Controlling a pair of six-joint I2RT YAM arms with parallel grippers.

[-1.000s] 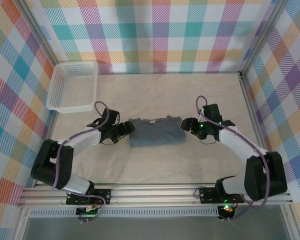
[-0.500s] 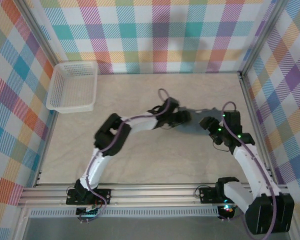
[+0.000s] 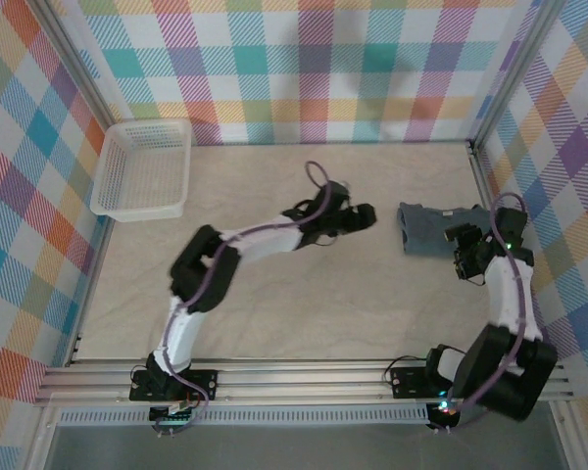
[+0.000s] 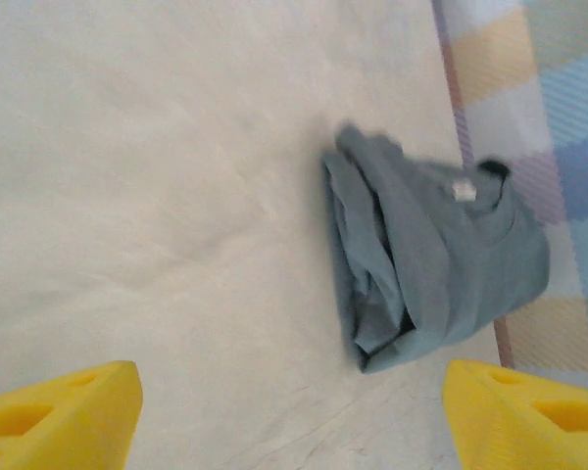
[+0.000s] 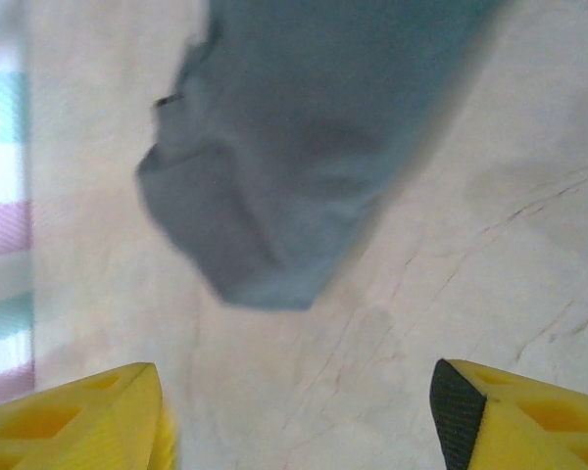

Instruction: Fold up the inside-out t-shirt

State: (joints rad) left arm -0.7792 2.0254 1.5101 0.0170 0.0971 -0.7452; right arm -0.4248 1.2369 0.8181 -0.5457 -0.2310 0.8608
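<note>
The t-shirt (image 3: 426,231) is a slate-grey folded bundle lying on the table at the far right, close to the side wall. My left gripper (image 3: 365,217) is stretched across the table and stops short of the bundle's left edge. In the left wrist view the t-shirt (image 4: 441,264) lies ahead of the left gripper (image 4: 294,421), whose yellow fingertips (image 4: 64,411) stand wide apart over bare table. My right gripper (image 3: 463,241) sits at the bundle's right end. In the right wrist view the t-shirt (image 5: 304,147) is beyond the open right gripper (image 5: 299,421), with nothing between its fingers.
A white mesh basket (image 3: 142,168) stands at the back left against the wall. A metal rail (image 3: 485,196) and the checked side wall run just right of the t-shirt. The beige tabletop (image 3: 274,304) spreads between the arms.
The t-shirt has gone from the table's centre to the far right. The left arm has reached across after it and now sits apart from it. The right arm has swung toward the right wall.
</note>
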